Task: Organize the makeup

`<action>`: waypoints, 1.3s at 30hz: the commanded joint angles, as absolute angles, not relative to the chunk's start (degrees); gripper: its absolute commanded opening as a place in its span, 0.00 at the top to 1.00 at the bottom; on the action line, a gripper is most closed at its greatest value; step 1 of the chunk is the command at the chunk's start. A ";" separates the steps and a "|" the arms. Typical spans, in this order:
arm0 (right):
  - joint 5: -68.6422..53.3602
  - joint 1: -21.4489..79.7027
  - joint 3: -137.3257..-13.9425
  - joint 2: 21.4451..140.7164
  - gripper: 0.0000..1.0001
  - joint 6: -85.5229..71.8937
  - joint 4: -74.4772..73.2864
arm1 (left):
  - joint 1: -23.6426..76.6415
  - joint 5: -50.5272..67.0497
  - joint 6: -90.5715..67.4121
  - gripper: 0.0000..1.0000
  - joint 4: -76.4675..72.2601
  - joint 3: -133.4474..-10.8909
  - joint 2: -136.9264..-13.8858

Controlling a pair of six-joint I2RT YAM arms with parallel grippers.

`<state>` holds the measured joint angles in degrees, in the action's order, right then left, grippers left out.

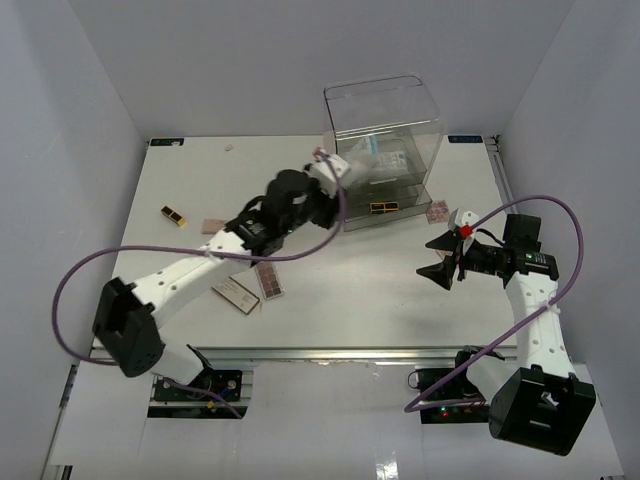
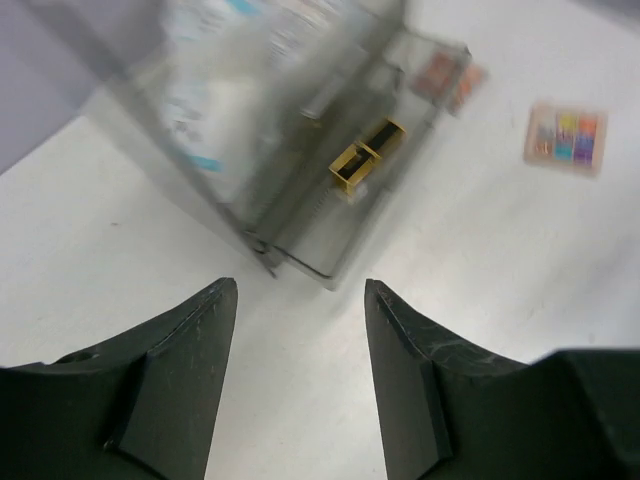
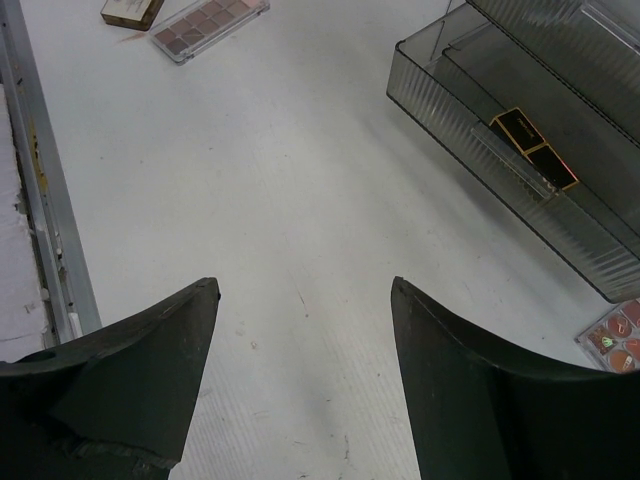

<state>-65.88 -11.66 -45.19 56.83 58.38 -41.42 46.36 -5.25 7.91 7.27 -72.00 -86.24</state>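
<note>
Black-gold lipstick tube [image 2: 366, 155] lies in the open drawer of the clear box [image 1: 385, 125] at the table's [image 1: 350, 295] far edge. We see the left gripper [image 2: 298, 300] just before it, jaws part open and empty; the right gripper [image 3: 305, 300] gapes empty near the right edge. A brown palette [image 1: 270, 280] lies left of the table's centre.

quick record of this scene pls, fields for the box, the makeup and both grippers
box: clear acrylic box, drawer pulled out
in drawer: black-gold lipstick
on table: second black-gold tube, brown palette, multicoloured palette
left gripper: jaws open, empty, pointed at drawer
right gripper: jaws open, empty, apart from box
</note>
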 commanded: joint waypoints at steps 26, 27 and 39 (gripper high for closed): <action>-68.02 -12.09 -45.88 57.61 0.23 61.35 -44.21 | -12.18 -11.49 -35.51 0.27 31.66 -86.74 -111.34; -67.94 -12.13 -45.90 57.67 0.23 61.35 -44.21 | -12.22 -12.60 -35.51 0.27 32.33 -87.72 -112.15; -68.20 -12.22 -45.80 57.57 0.23 61.00 -44.03 | -12.41 -16.76 -34.59 0.30 35.20 -94.48 -118.18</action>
<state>-67.05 -11.94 -45.19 57.80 60.45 -43.62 -12.21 -14.01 -35.21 33.76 -89.26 -117.01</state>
